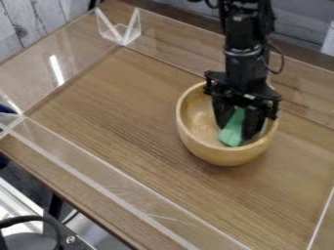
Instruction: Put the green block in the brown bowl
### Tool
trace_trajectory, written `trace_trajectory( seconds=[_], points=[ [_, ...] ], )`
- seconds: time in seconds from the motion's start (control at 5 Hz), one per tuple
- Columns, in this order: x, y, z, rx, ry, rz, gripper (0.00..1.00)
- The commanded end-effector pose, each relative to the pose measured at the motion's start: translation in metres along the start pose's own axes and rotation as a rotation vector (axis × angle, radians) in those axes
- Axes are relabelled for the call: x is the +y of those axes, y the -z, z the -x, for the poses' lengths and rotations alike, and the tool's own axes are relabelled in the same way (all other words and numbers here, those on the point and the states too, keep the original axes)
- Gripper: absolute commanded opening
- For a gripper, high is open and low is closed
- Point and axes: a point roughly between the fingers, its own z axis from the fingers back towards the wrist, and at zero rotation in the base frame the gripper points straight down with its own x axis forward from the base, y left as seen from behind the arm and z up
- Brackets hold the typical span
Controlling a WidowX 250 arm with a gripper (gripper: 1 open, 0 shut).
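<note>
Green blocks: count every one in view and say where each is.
1. The green block stands tilted inside the brown bowl, between the gripper's fingers. More could be hidden behind the arm or bowl wall, though none shows.

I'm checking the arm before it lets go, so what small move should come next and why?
Probably open the gripper to release. It is shut on the green block, which stands upright down inside the brown bowl, its lower end at or close to the bottom. Released there, it should tip over but stay inside.
</note>
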Motion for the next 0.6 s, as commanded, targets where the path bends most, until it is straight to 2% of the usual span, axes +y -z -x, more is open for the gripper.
trace_trajectory(
  seconds=[0.0,0.2,0.4],
  points=[
    [-0.0041,-0.0249,-0.0035,-0.098,0.017,-0.014,0.00],
    [-0.0052,-0.0320,0.0028,-0.131,0.020,-0.020,0.00],
    [-0.0071,-0.0317,0.0043,-0.143,0.029,-0.028,0.00]
  ],
)
